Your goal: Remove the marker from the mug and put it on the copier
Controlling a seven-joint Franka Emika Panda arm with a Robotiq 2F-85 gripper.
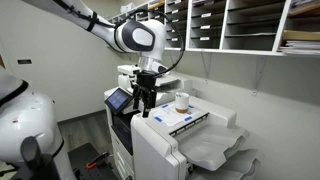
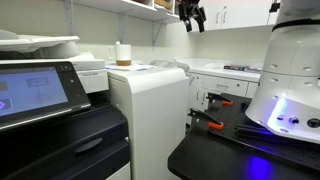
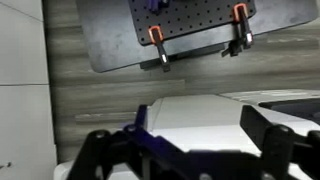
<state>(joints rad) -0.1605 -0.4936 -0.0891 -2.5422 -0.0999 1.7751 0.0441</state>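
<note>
The small cream mug [image 1: 182, 101] stands upright on top of the white copier [image 1: 160, 140]; it also shows in an exterior view as the mug [image 2: 123, 54] on the copier [image 2: 150, 110]. The marker is too small to make out in the mug. My gripper [image 1: 147, 106] hangs above the copier's edge beside the dark touchscreen [image 1: 120, 98], apart from the mug. Another exterior view shows the gripper [image 2: 193, 18] high in the air. In the wrist view the gripper [image 3: 185, 140] is open and empty, its fingers [image 3: 270, 128] wide apart over the copier's white top [image 3: 195, 115].
White mail-slot shelves [image 1: 240, 22] hang on the wall above the copier. Paper output trays [image 1: 215, 150] jut from its side. A black perforated board [image 3: 190, 30] with orange clamps [image 3: 156, 35] lies below on the robot's black table. The robot's white base [image 2: 290, 70] stands on a black table.
</note>
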